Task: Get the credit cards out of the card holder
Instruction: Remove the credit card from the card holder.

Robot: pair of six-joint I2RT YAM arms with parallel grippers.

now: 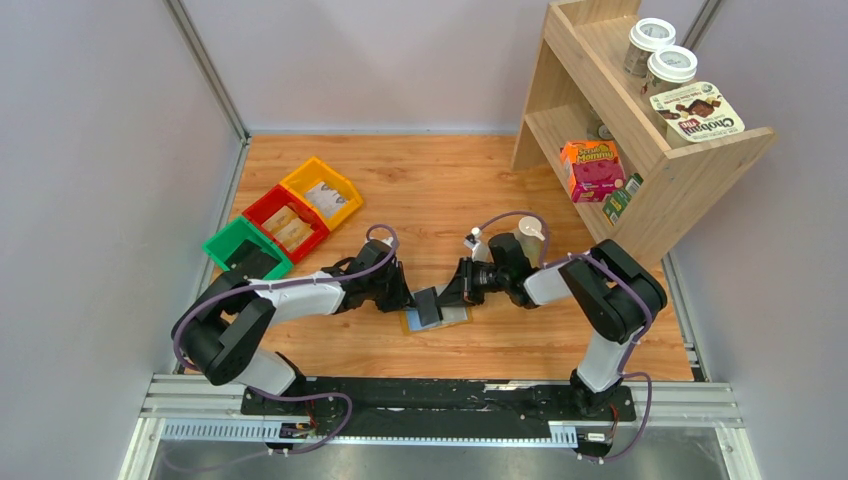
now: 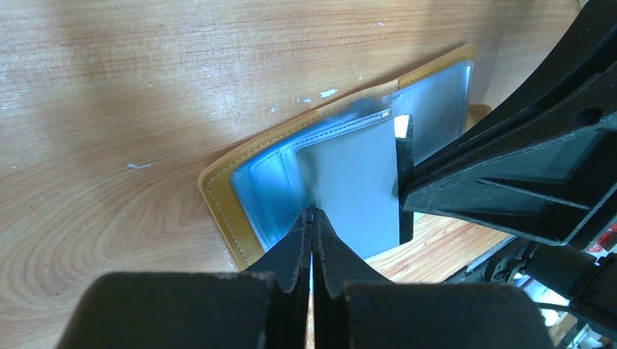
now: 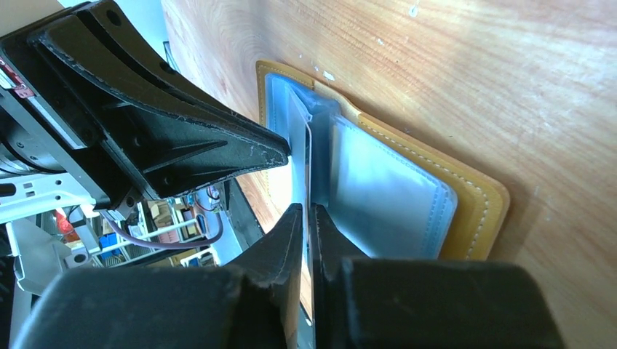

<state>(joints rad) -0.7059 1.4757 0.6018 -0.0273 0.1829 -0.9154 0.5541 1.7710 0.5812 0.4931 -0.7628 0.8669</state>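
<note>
As left gripper (image 2: 311, 213) pinches card (image 2: 353, 182), right gripper (image 3: 305, 208) clamps its edge.

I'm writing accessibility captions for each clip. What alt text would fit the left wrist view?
The left gripper is shut on the near edge of a blue-grey card standing up from the open yellow card holder, which lies flat on the wooden table. The right gripper reaches in from the right, its tip meeting the card's right edge.

Both jaws crowd the card holder (image 1: 455, 316) — bins (image 1: 256, 210) left, shelf (image 1: 690, 170) right, table (image 1: 450, 190) open beyond
</note>
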